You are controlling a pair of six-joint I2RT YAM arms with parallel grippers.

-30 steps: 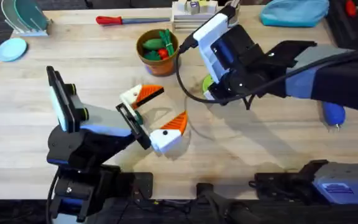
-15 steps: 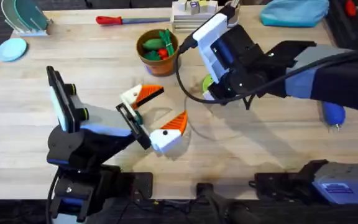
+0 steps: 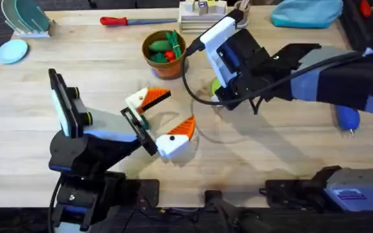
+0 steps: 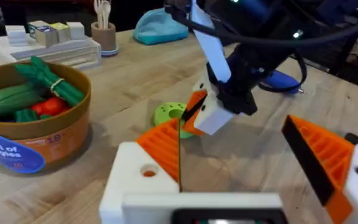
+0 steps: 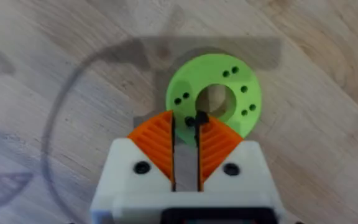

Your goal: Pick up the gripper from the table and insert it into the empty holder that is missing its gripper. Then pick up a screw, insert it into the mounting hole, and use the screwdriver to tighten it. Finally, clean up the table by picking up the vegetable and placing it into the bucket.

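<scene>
Over the wooden desk (image 3: 31,129), I have the right arm reaching across the middle while the left arm waits nearer its base. The left gripper (image 3: 162,118) stands with its fingers spread wide and nothing between them, both tipped in orange. The bucket (image 3: 164,53) sits toward the far edge, green and red produce inside. The blue screwdriver (image 3: 347,118) lies well off to the right, beyond the right arm.

The right gripper (image 5: 196,124) points down onto the lime-green disc (image 5: 229,93). Its fingers are closed almost together on a small dark piece at the tips, which I judge to be the screw (image 5: 194,119).

From the left wrist, the holder (image 4: 135,190) shows as a white block with a round mounting hole (image 4: 148,172) facing up, beside its orange pad.

The coming move turns on this: the hole lies to the left of the right gripper and closer to the bases. The right arm carries the screw, so I judge the transfer is its job, shank down into the hole.
</scene>
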